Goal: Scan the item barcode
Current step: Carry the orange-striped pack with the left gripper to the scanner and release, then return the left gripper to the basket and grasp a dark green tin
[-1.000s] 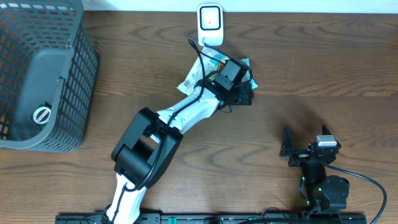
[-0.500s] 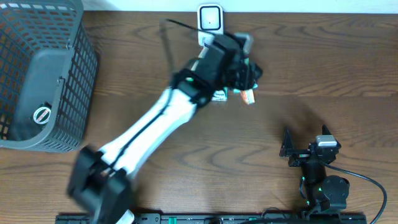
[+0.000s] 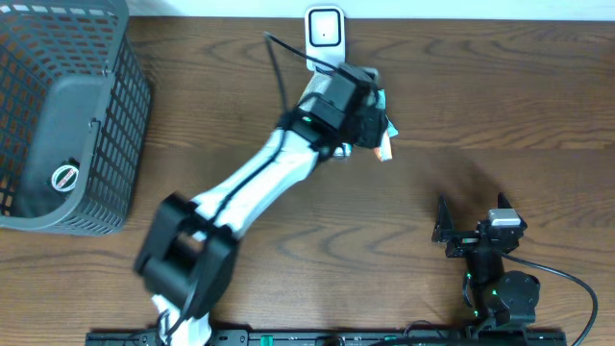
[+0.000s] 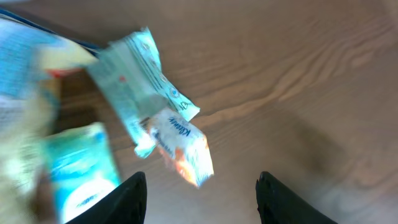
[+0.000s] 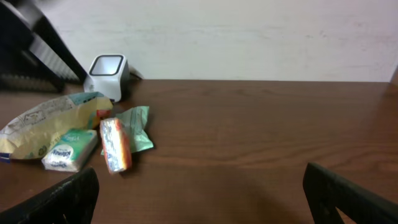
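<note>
1. The left gripper hangs over the table, jaws partway apart with nothing between them.
2. Just under its tips, slightly ahead, the orange packet leans tilted on the packet behind it. It is the item nearest to hand, though I cannot tell which one is meant for scanning.
3. Beyond it, and touching it, is the green packet. Off to one side of the gripper sit the blue pack and, further out, a blurred bag.
4. Past the pile, the scanner stands upright at the back edge of the table, close to the gripper but apart from every packet.
5. Well away from all this, the right gripper sits low over bare wood, jaws wide and empty.
6. By my reckoning the task has barely begun. Nothing is lifted and no barcode faces the scanner. What remains is to close on a packet, raise it, and turn its code toward the scanner.
</note>
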`<state>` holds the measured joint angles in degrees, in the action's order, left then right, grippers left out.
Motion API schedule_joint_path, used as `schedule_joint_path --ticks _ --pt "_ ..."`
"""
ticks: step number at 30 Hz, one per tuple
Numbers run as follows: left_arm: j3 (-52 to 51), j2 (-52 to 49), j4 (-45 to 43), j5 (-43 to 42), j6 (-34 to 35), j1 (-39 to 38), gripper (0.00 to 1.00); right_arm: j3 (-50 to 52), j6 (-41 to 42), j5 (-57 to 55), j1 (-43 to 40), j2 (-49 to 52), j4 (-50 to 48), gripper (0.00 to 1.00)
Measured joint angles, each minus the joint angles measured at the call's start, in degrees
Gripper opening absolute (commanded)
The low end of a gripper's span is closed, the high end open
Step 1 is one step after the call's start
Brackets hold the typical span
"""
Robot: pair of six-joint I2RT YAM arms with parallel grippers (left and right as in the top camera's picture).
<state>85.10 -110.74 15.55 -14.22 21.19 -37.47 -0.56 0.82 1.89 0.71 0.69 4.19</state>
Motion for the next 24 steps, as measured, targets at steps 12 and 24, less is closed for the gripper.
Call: schedule_joint_path --ticks 12,24 --pt "-0.11 -11.76 -13.55 -8.96 8.0 -2.01 0.56 0.0 -0.02 0.0 0.0 0.0 0.02 0.99" --pt "-0.13 2.43 -9.62 -12.07 4.13 5.2 0.56 0.0 -0.02 0.0 0.0 0.0 0.02 0.99"
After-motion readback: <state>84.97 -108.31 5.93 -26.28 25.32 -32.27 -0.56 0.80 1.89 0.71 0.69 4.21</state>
